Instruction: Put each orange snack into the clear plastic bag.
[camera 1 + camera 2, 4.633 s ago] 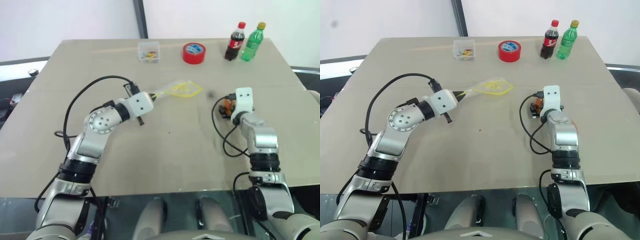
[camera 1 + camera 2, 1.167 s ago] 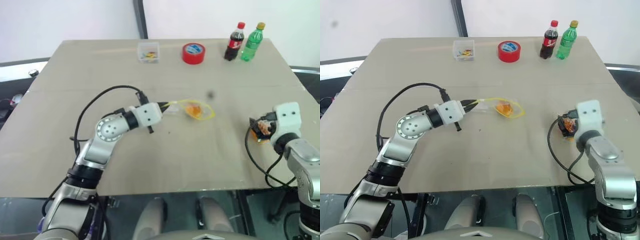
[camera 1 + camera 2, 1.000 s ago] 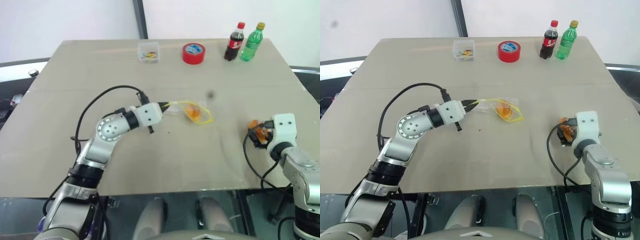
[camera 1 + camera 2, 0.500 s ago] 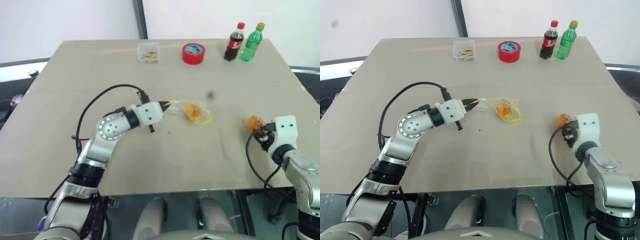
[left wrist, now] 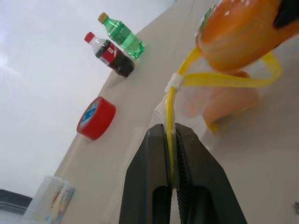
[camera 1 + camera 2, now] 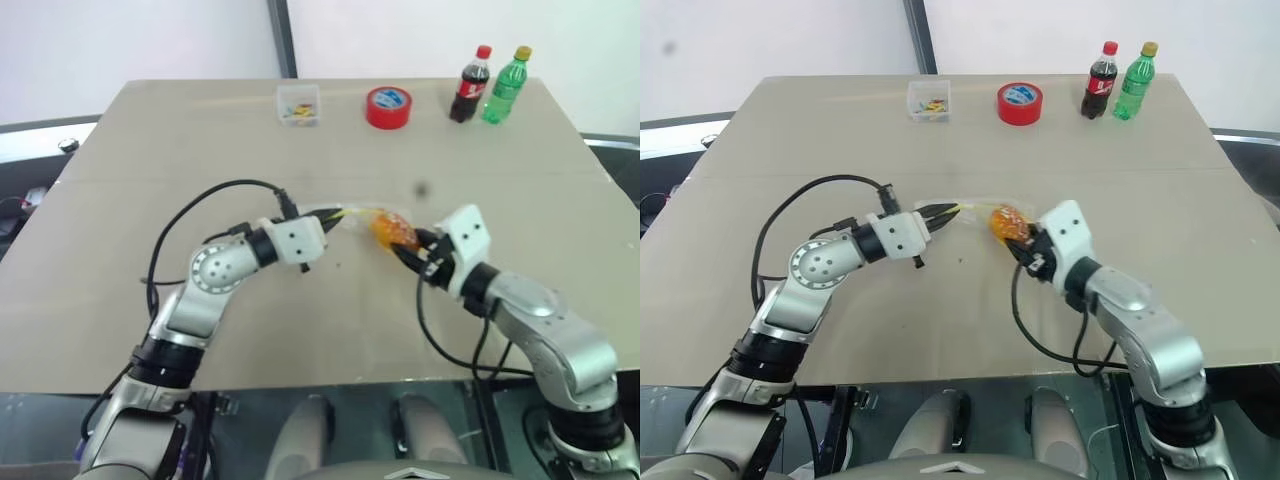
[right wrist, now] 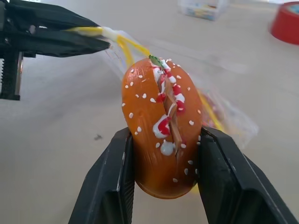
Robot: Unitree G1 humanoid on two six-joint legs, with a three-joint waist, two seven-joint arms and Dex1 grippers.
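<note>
My left gripper [image 6: 325,215] is shut on the yellow seal strip of the clear plastic bag [image 6: 975,207], which lies crinkled mid-table. In the left wrist view its fingers [image 5: 154,154] pinch that strip, and one orange snack [image 5: 219,102] shows dimly through the plastic. My right gripper [image 7: 166,135] is shut on the other orange snack [image 7: 161,126], a glossy bun with white specks and a red-white filling line. That snack [image 6: 393,230] hangs just above the table at the bag's open end, touching the yellow rim.
At the table's far edge stand a small clear box [image 6: 298,104], a red tape roll [image 6: 388,106], a cola bottle [image 6: 467,85] and a green bottle [image 6: 505,85]. Black cables loop beside both arms.
My right gripper closed on the orange snack near the table's right side and carried it left and slightly up to the bag's mouth. The left gripper kept hold of the bag.
</note>
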